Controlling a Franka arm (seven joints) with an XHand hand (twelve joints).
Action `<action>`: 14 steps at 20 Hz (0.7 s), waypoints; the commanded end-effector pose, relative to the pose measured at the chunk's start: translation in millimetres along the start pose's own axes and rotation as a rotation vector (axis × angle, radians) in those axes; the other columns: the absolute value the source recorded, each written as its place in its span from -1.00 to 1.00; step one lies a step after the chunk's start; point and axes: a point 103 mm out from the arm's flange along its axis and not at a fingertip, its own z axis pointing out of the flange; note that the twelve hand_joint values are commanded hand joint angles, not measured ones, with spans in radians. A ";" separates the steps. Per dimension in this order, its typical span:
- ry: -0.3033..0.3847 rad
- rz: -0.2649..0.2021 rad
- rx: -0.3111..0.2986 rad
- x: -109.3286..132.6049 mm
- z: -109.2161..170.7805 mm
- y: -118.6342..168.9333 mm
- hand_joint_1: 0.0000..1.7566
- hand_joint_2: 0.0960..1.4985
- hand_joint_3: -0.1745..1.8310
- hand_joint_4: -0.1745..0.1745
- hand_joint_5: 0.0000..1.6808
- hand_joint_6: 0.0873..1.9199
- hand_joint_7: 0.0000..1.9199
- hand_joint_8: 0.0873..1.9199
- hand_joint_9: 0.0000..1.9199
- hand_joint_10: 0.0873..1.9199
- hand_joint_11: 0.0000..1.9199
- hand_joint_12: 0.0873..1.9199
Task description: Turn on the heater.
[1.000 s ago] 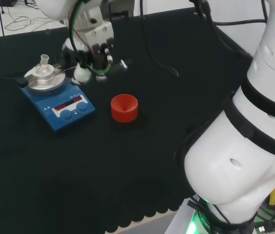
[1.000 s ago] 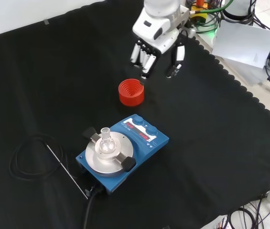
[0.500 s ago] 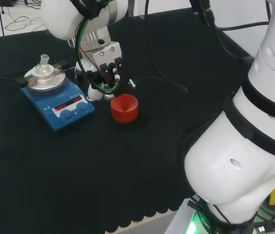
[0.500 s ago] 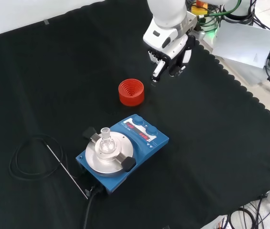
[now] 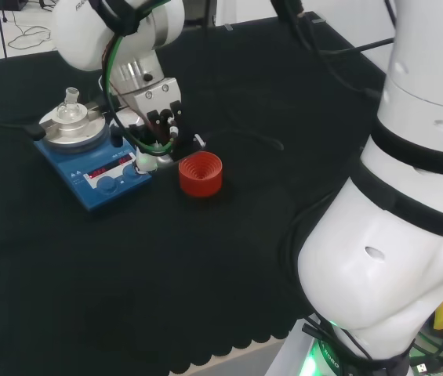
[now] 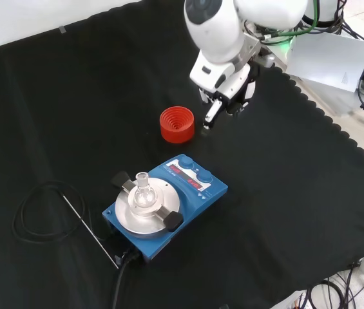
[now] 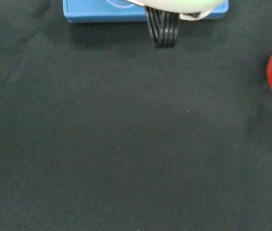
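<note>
The blue heater point(image 6: 198, 196) stands on the black cloth with a round metal plate point(image 6: 146, 206) and a small glass flask neck point(image 6: 143, 183) clamped on top. Two blue knobs point(image 6: 195, 171) and red displays are on its front panel. In the front view the hand point(image 6: 223, 93) hovers above and to the right of the red ribbed ring stand point(image 6: 177, 124), most fingers curled and one white finger point(image 6: 209, 116) pointing down. In the head view the hand point(image 5: 154, 129) is just right of the heater point(image 5: 92, 168), fingertips close to its front panel. The wrist view has the heater's edge point(image 7: 102, 12) and a finger point(image 7: 162, 31).
A coiled black cable point(image 6: 37, 212) and a thin metal probe point(image 6: 91, 233) lie left of the heater in the front view. A white sheet point(image 6: 326, 58) lies beyond the cloth's scalloped edge point(image 6: 336, 129) at upper right.
The hand's fingers have gone from straight and spread to curled with one pointing down. The hand has come down beside the red ring toward the heater's front panel.
</note>
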 end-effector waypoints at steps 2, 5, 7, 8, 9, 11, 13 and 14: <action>-0.002 -0.026 0.091 13.0 13.2 24.3 0.63 -0.10 0.17 -0.22 -0.69 -0.70 0.64 0.94 0.72 0.87 0.35 0.40; -0.004 -0.030 0.112 15.5 17.1 32.2 0.63 -0.11 0.17 -0.21 -0.67 -0.79 0.64 0.94 0.72 0.88 0.35 0.40; -0.006 -0.033 0.131 17.3 20.1 37.3 0.63 -0.11 0.18 -0.19 -0.68 -0.83 0.64 0.94 0.72 0.88 0.35 0.41; -0.006 -0.036 0.138 18.2 21.8 39.7 0.64 -0.11 0.18 -0.19 -0.68 -0.84 0.64 0.94 0.72 0.88 0.35 0.41; -0.007 -0.038 0.144 19.2 23.4 41.9 0.64 -0.11 0.18 -0.18 -0.69 -0.85 0.64 0.94 0.73 0.88 0.36 0.41; -0.009 -0.043 0.156 20.9 25.9 45.5 0.64 -0.12 0.19 -0.18 -0.67 -0.89 0.64 0.94 0.73 0.88 0.36 0.41; -0.011 -0.048 0.164 22.9 27.6 48.0 0.64 -0.12 0.19 -0.17 -0.66 -0.91 0.64 0.94 0.73 0.88 0.36 0.41; -0.012 -0.048 0.168 23.7 28.3 49.0 0.64 -0.12 0.19 -0.16 -0.66 -0.92 0.64 0.94 0.73 0.88 0.36 0.41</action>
